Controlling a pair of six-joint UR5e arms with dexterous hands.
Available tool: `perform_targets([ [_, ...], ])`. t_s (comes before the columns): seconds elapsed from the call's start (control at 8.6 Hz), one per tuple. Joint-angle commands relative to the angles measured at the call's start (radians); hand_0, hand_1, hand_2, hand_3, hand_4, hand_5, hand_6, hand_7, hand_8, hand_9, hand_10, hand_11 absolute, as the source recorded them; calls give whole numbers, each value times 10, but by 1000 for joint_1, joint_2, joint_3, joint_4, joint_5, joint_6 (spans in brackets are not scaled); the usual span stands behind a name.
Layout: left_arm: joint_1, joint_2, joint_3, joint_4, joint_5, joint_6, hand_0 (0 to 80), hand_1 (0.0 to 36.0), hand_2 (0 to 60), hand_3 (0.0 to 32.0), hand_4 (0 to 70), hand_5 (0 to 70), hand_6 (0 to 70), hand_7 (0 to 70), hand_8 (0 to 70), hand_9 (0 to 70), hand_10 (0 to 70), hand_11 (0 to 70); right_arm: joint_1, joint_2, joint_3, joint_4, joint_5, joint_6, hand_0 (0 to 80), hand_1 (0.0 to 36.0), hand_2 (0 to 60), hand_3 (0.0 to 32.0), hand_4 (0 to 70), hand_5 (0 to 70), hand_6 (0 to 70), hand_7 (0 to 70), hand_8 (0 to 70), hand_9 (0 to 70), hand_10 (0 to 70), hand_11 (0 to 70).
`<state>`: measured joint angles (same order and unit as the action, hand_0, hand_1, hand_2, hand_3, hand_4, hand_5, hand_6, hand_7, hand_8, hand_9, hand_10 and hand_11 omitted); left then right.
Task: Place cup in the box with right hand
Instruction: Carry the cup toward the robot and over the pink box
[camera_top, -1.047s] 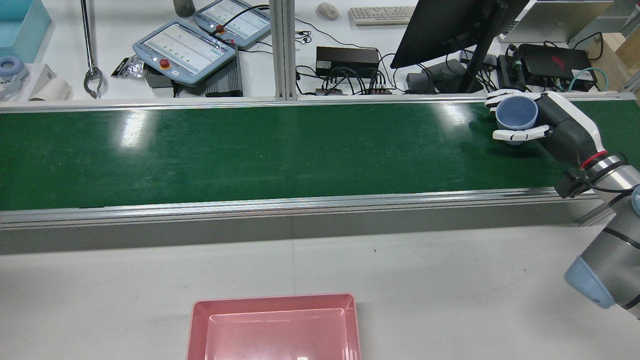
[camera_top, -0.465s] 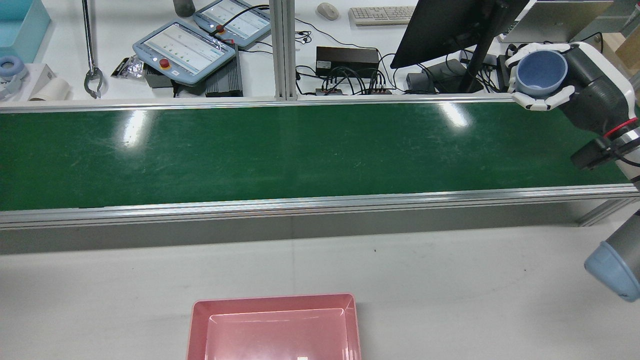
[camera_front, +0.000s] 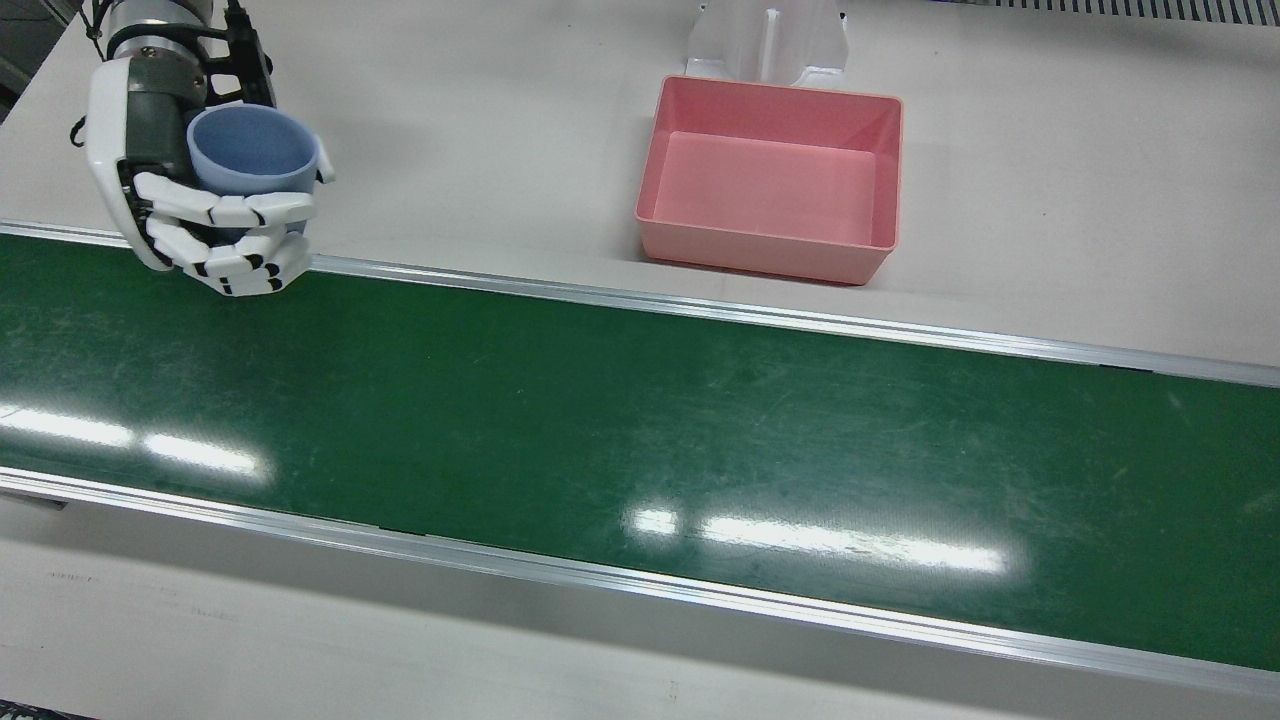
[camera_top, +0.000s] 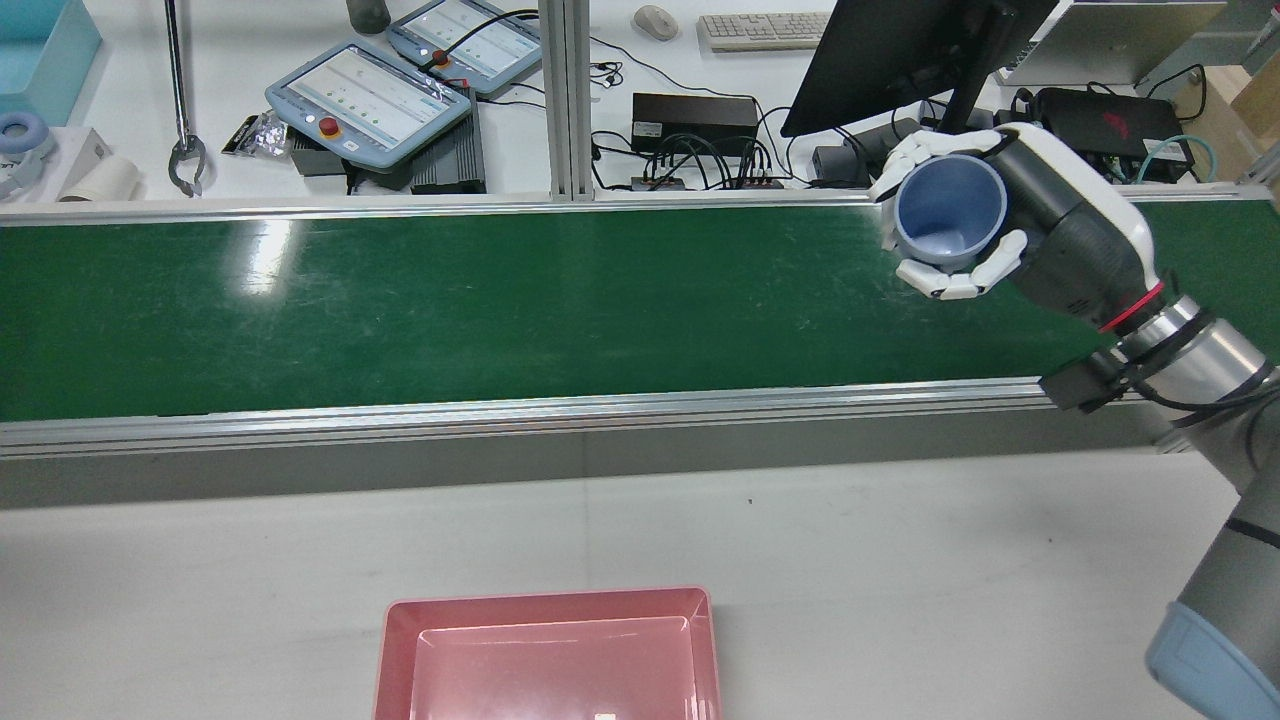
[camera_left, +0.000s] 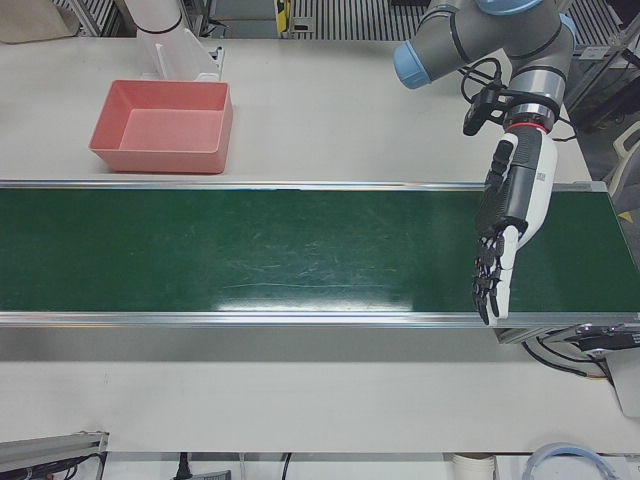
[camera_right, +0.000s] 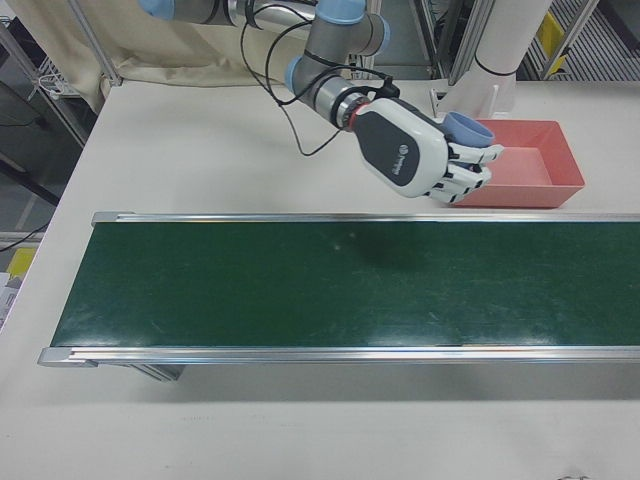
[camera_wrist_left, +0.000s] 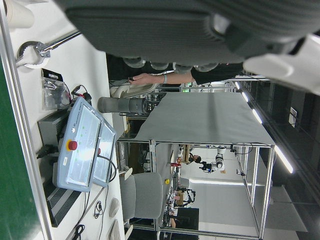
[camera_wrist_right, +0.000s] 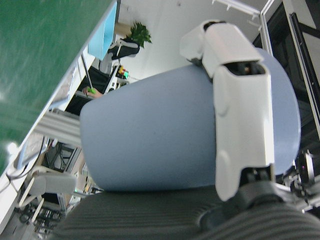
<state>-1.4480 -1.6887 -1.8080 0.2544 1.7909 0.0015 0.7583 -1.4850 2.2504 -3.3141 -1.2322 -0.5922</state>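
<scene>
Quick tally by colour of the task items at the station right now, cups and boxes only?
Blue: 1, the cup held in the right hand
Pink: 1, the box, nothing visible inside
Total: 2

A long green conveyor belt with aluminium rails crosses the pale grey surface. Beyond its far edge in the rear view a white bench holds two teach pendants, a black monitor, a keyboard, a mouse and tangled cables. Ceiling lights glare on the belt. A beige curtain, probably fabric, hangs behind the surface's back corner
</scene>
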Motion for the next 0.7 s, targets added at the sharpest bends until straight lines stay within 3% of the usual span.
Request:
perform_targets([
  [0.0,0,0,-1,-1,-1,0,0,0,0,0,0,0,0,0,0,0,0,0,-354,43,97,-25,116,-193,770,360,600,0,322,220,382,700,541,700,400,595],
  [0.12,0,1,-1,-1,-1,0,0,0,0,0,0,0,0,0,0,0,0,0,-429,90,94,-25,129,-248,781,360,600,0,338,216,375,700,529,700,391,583],
  [0.35,0,0,-1,-1,-1,0,0,0,0,0,0,0,0,0,0,0,0,0,-520,126,91,-24,166,-311,704,360,600,0,323,191,334,700,468,700,345,521],
  [0.47,0,0,-1,-1,-1,0,0,0,0,0,0,0,0,0,0,0,0,0,-555,127,84,-21,181,-311,642,360,600,0,292,150,251,700,329,557,238,376],
  [0.58,0,0,-1,-1,1,0,0,0,0,0,0,0,0,0,0,0,0,0,-580,126,80,-22,181,-313,571,221,158,0,205,80,114,425,76,178,83,144],
])
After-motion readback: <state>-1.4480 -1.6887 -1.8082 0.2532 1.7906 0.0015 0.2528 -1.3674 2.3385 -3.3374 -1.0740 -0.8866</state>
